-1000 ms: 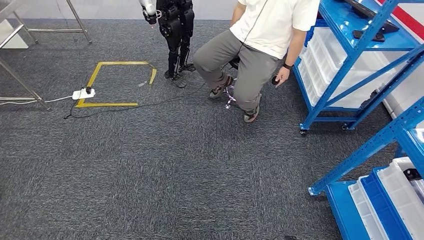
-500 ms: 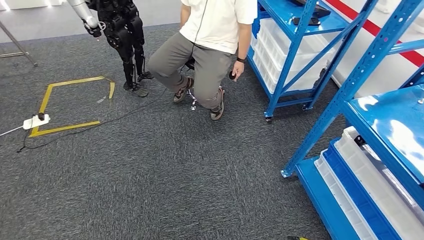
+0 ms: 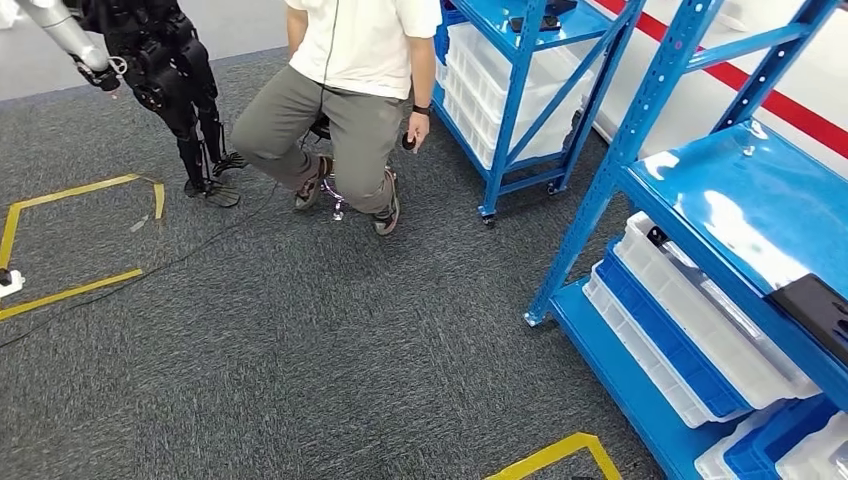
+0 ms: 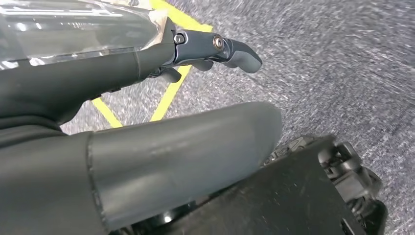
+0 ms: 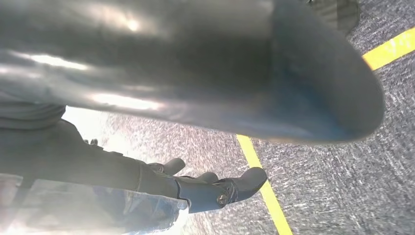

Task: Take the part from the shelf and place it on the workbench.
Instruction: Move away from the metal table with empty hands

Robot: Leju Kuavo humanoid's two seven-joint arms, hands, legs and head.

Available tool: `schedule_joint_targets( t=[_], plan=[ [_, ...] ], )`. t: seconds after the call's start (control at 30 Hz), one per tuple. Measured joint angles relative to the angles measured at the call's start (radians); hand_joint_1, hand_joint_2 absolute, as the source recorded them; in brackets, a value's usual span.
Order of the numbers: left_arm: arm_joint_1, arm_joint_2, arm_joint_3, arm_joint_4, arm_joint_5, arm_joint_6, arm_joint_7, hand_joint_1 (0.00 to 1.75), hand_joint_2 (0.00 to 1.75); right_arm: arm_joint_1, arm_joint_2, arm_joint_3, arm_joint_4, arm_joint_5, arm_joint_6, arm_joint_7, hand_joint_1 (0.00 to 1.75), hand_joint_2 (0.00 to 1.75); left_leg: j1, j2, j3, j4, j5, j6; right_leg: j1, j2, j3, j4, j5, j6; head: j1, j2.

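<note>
Nearest, at the bottom of the head view, a yellow tape corner lies on the grey carpet. In the left wrist view the left hand hangs over carpet and yellow tape, its thumb and dark fingers spread apart with nothing between them. In the right wrist view the right hand hangs likewise, fingers stretched out and apart, holding nothing.

To the right stands a blue shelf. Its glossy top deck carries a dark flat part at the near right end. Below the deck sit white and blue bins side by side.

Further back, a second blue shelf on casters holds white bins, with dark parts on its upper deck. Just left of it a person in a white shirt and grey trousers sits on a stool, a small dark object in the lowered hand.

Far left, another black robot stands beside a yellow taped square, a cable running across the carpet.
</note>
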Motion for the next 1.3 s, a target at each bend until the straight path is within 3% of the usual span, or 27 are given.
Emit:
schedule_joint_targets(
  t=[0.07, 0.1, 0.13, 0.17, 0.23, 0.27, 0.33, 0.37, 0.4, 0.43, 0.5, 0.57, 0.63, 0.67, 0.73, 0.8, 0.87, 0.9, 0.93, 0.97, 1.0, 1.07, 1.1, 1.17, 1.23, 1.3],
  plan=[
    [0.000, 0.000, 0.000, 0.000, -0.005, -0.003, 0.000, 0.00, 0.00, -0.003, 0.001, 0.001, -0.001, -0.007, 0.000, 0.000, 0.00, 0.00, -0.005, 0.022, 0.008, 0.002, -0.008, -0.013, 0.006, -0.029, 0.031, -0.058, 0.025, -0.012, -0.001, 0.000],
    [-0.001, 0.000, 0.000, 0.000, -0.008, -0.005, -0.001, 0.00, 0.00, -0.002, 0.000, 0.002, -0.001, -0.010, 0.000, 0.000, 0.00, 0.00, -0.005, 0.035, 0.013, 0.002, -0.011, -0.020, 0.010, -0.019, 0.029, -0.058, 0.030, -0.020, -0.003, 0.000],
    [-0.002, 0.000, -0.001, 0.000, -0.011, -0.008, -0.001, 0.00, 0.00, 0.000, -0.002, 0.002, -0.001, -0.015, 0.000, -0.001, 0.00, 0.00, -0.002, 0.040, 0.017, 0.002, -0.014, -0.027, 0.005, -0.005, 0.028, -0.059, 0.032, -0.030, -0.005, 0.000],
    [-0.004, -0.001, -0.001, 0.000, -0.014, -0.010, -0.001, 0.00, 0.00, 0.003, -0.004, 0.002, -0.002, -0.019, 0.000, -0.002, 0.00, 0.00, 0.002, 0.027, 0.019, 0.008, -0.021, -0.035, 0.002, 0.008, 0.030, -0.061, 0.033, -0.038, -0.007, 0.000],
    [-0.006, -0.002, -0.001, 0.000, -0.017, -0.014, 0.000, 0.00, 0.00, 0.006, -0.006, 0.002, -0.002, -0.028, 0.000, -0.006, 0.00, 0.00, 0.009, -0.037, -0.005, 0.073, -0.069, -0.045, -0.007, 0.033, 0.035, -0.065, 0.039, -0.057, -0.013, 0.000],
    [-0.005, -0.002, -0.001, 0.000, -0.018, -0.016, 0.000, 0.00, 0.00, 0.006, -0.007, 0.003, -0.003, -0.032, 0.000, -0.008, 0.00, 0.00, 0.011, -0.072, -0.032, 0.135, -0.105, -0.047, -0.005, 0.046, 0.034, -0.065, 0.040, -0.063, -0.015, 0.000],
    [-0.001, -0.001, -0.001, 0.000, -0.018, -0.018, 0.001, 0.00, 0.00, 0.007, -0.008, 0.003, -0.003, -0.039, 0.000, -0.013, 0.00, 0.00, 0.012, -0.099, -0.094, 0.261, -0.159, -0.047, 0.001, 0.076, 0.032, -0.064, 0.042, -0.070, -0.016, 0.000],
    [0.000, -0.001, -0.001, 0.000, -0.019, -0.020, 0.001, 0.00, 0.00, 0.009, -0.009, 0.003, -0.003, -0.042, 0.000, -0.014, 0.00, 0.00, 0.012, -0.101, -0.109, 0.285, -0.158, -0.047, 0.003, 0.093, 0.032, -0.063, 0.042, -0.071, -0.016, 0.000],
    [0.000, 0.000, -0.001, 0.000, -0.021, -0.021, 0.001, 0.00, 0.00, 0.012, -0.009, 0.003, -0.003, -0.045, 0.000, -0.015, 0.00, 0.00, 0.013, -0.102, -0.105, 0.270, -0.135, -0.046, 0.004, 0.109, 0.032, -0.062, 0.043, -0.072, -0.016, 0.000],
    [0.000, 0.000, -0.002, 0.000, -0.024, -0.022, 0.001, 0.00, 0.00, 0.014, -0.009, 0.003, -0.003, -0.048, 0.000, -0.016, 0.00, 0.00, 0.015, -0.109, -0.084, 0.218, -0.098, -0.044, 0.005, 0.125, 0.032, -0.060, 0.043, -0.072, -0.016, 0.000],
    [-0.001, 0.000, -0.002, 0.000, -0.027, -0.024, 0.001, 0.00, 0.00, 0.015, -0.009, 0.003, -0.003, -0.053, 0.001, -0.019, 0.00, 0.00, 0.021, -0.151, -0.026, 0.088, -0.034, -0.041, 0.006, 0.155, 0.028, -0.053, 0.042, -0.069, -0.016, 0.000],
    [-0.002, 0.000, -0.002, 0.000, -0.028, -0.027, 0.001, 0.00, 0.00, 0.016, -0.009, 0.004, -0.004, -0.057, 0.002, -0.021, 0.00, 0.00, 0.020, -0.179, -0.001, 0.026, -0.017, -0.036, 0.008, 0.177, 0.017, -0.050, 0.044, -0.057, -0.015, 0.000],
    [-0.005, 0.000, -0.003, 0.000, -0.028, -0.029, 0.001, 0.00, 0.00, 0.021, -0.012, 0.004, -0.005, -0.060, 0.002, -0.022, 0.00, 0.00, 0.013, -0.161, 0.000, 0.019, -0.014, -0.023, 0.009, 0.197, 0.007, -0.055, 0.051, -0.040, -0.015, 0.000],
    [-0.006, -0.001, -0.004, 0.000, -0.028, -0.030, 0.001, 0.00, 0.00, 0.023, -0.013, 0.004, -0.006, -0.060, 0.002, -0.022, 0.00, 0.00, 0.012, -0.149, 0.003, 0.010, -0.008, -0.014, 0.008, 0.191, 0.001, -0.052, 0.050, -0.034, -0.015, 0.000],
    [-0.007, -0.002, -0.005, 0.000, -0.028, -0.031, 0.000, 0.00, 0.00, 0.025, -0.014, 0.005, -0.007, -0.062, 0.002, -0.023, 0.00, 0.00, 0.013, -0.120, 0.011, -0.011, 0.006, 0.003, 0.012, 0.143, -0.032, 0.003, 0.021, -0.034, -0.009, 0.000],
    [-0.006, -0.003, -0.005, 0.000, -0.028, -0.031, 0.000, 0.00, 0.00, 0.022, -0.014, 0.006, -0.007, -0.063, 0.002, -0.024, 0.00, 0.00, 0.011, -0.087, 0.013, -0.018, 0.010, 0.010, 0.011, 0.090, -0.093, 0.127, -0.035, -0.040, -0.002, 0.000],
    [-0.005, -0.002, -0.005, 0.000, -0.028, -0.030, 0.000, 0.00, 0.00, 0.023, -0.015, 0.009, -0.007, -0.065, 0.002, -0.021, 0.00, 0.00, 0.009, -0.056, 0.012, -0.018, 0.008, 0.009, 0.006, 0.075, -0.138, 0.218, -0.065, -0.032, -0.001, 0.000],
    [-0.005, -0.002, -0.005, 0.000, -0.028, -0.030, 0.000, 0.00, 0.00, 0.025, -0.015, 0.011, -0.007, -0.067, 0.002, -0.020, 0.00, 0.00, 0.009, -0.043, 0.012, -0.018, 0.007, 0.008, 0.001, 0.070, -0.133, 0.213, -0.058, -0.022, -0.001, 0.000],
    [-0.005, -0.002, -0.006, 0.000, -0.029, -0.030, 0.000, 0.00, 0.00, 0.027, -0.016, 0.012, -0.007, -0.068, 0.002, -0.018, 0.00, 0.00, 0.010, -0.030, 0.013, -0.018, 0.005, 0.005, -0.004, 0.062, -0.109, 0.172, -0.039, -0.010, 0.000, 0.000],
    [-0.005, -0.002, -0.006, 0.000, -0.030, -0.031, 0.000, 0.00, 0.00, 0.027, -0.017, 0.014, -0.008, -0.070, 0.002, -0.017, 0.00, 0.00, 0.011, -0.018, 0.015, -0.016, 0.002, 0.001, -0.009, 0.043, -0.067, 0.099, -0.013, 0.002, 0.000, 0.000],
    [-0.006, -0.002, -0.006, -0.001, -0.032, -0.031, 0.000, 0.00, 0.00, 0.027, -0.016, 0.017, -0.008, -0.071, 0.003, -0.015, 0.00, 0.00, 0.008, -0.008, 0.019, -0.014, -0.002, -0.006, -0.011, 0.009, -0.027, 0.030, 0.010, 0.009, 0.003, 0.000],
    [-0.007, -0.001, -0.008, -0.001, -0.035, -0.033, 0.000, 0.00, 0.00, 0.024, -0.016, 0.022, -0.008, -0.074, 0.005, -0.013, 0.00, 0.00, 0.001, 0.013, 0.029, -0.010, -0.013, -0.021, -0.009, -0.038, 0.022, -0.052, 0.034, 0.002, 0.003, 0.000],
    [-0.008, 0.000, -0.009, -0.002, -0.036, -0.034, 0.000, 0.00, 0.00, 0.023, -0.015, 0.024, -0.009, -0.075, 0.006, -0.012, 0.00, 0.00, -0.002, 0.023, 0.034, -0.010, -0.017, -0.027, -0.006, -0.042, 0.025, -0.056, 0.036, -0.008, 0.002, 0.000],
    [-0.013, 0.000, -0.013, -0.002, -0.036, -0.035, 0.000, 0.00, 0.00, 0.023, -0.017, 0.026, -0.009, -0.077, 0.007, -0.011, 0.00, 0.00, 0.002, 0.041, 0.042, -0.008, -0.025, -0.038, -0.010, -0.013, 0.024, -0.055, 0.038, -0.024, -0.005, 0.000],
    [-0.021, 0.000, -0.015, -0.002, -0.033, -0.035, 0.001, 0.00, 0.00, 0.022, -0.017, 0.031, -0.010, -0.078, 0.007, -0.011, 0.00, 0.00, 0.012, 0.001, 0.029, 0.032, -0.059, -0.047, -0.016, 0.014, 0.022, -0.057, 0.042, -0.040, -0.007, 0.000],
    [-0.025, -0.001, -0.015, -0.002, -0.028, -0.033, 0.005, 0.00, 0.00, 0.016, -0.016, 0.042, -0.011, -0.078, 0.007, -0.010, 0.00, 0.00, 0.017, -0.069, -0.026, 0.154, -0.129, -0.050, -0.015, 0.042, 0.019, -0.057, 0.046, -0.056, -0.011, 0.000]
  ],
)
